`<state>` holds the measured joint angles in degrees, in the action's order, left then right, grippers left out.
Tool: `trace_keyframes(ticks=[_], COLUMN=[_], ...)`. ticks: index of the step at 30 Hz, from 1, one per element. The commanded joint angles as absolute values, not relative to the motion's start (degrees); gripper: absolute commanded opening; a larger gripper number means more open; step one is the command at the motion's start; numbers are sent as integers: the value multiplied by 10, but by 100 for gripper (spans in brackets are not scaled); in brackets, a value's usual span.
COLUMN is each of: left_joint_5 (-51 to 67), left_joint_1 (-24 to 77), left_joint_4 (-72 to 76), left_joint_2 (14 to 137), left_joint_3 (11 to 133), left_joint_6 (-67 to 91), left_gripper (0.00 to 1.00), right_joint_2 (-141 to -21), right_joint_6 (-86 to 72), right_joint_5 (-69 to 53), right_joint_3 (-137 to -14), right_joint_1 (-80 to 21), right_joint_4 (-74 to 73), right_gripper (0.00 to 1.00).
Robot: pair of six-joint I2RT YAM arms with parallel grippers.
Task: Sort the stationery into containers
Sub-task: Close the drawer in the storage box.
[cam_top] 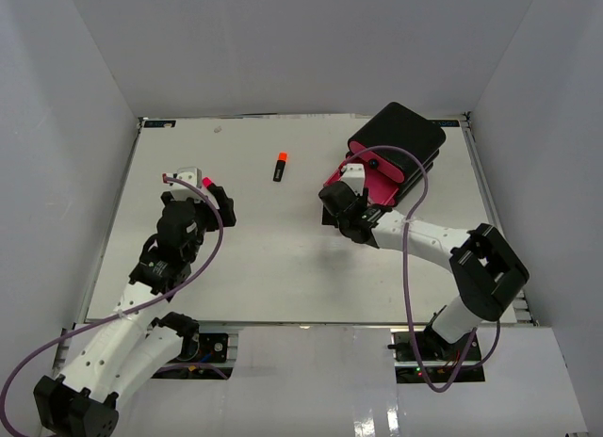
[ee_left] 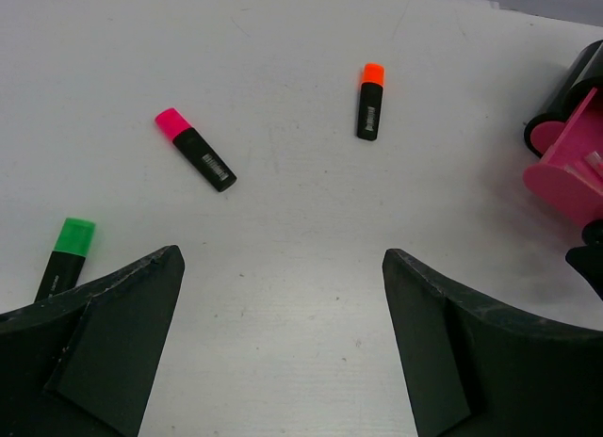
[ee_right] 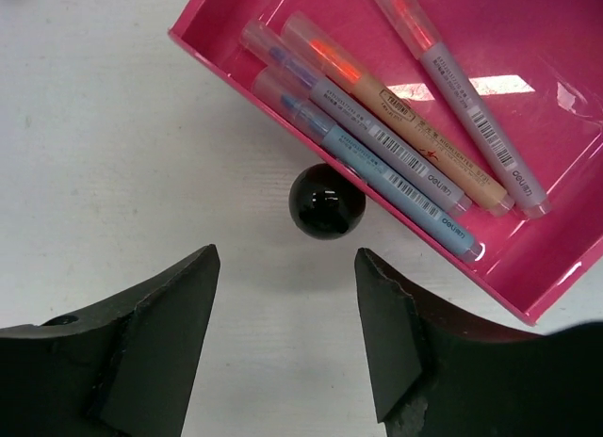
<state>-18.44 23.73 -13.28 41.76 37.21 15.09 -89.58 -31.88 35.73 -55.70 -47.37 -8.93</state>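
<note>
Four pens lie in the pulled-out pink drawer at far right, so the right gripper, partly open and empty, faces its black knob, likely to shut it, while the left gripper, fully open and empty, overlooks three loose highlighters.

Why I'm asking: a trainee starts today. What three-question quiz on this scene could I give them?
1. True or false: the open pink plastic drawer is empty.
2. Fill in: the drawer's round black knob sits just ahead of the open fingers of the ____ end effector.
3. The stubby black highlighter lying beside the left end effector has a cap that is: A pink, B green, C orange.
Key: 1 false, slim pastel pens lie inside; 2 the right end effector; 3 B.
</note>
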Motion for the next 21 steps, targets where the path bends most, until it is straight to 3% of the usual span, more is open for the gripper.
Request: trace_keyframes(ticks=[1, 9, 21], left_joint_5=[-176, -169, -158], left_joint_1=[235, 235, 235], left_joint_4=[-126, -123, -120], left_joint_2=[408, 400, 396], left_joint_3=[374, 371, 370], left_joint_6=[155, 155, 154], left_gripper=[98, 98, 98], right_joint_2=[-925, -972, -977], right_joint_6=[-429, -516, -549], right_joint_5=[401, 432, 455], right_joint_3=[-600, -672, -670], right_joint_1=[-475, -475, -469], right_joint_4=[-128, -221, -222], right_gripper=[65, 57, 56])
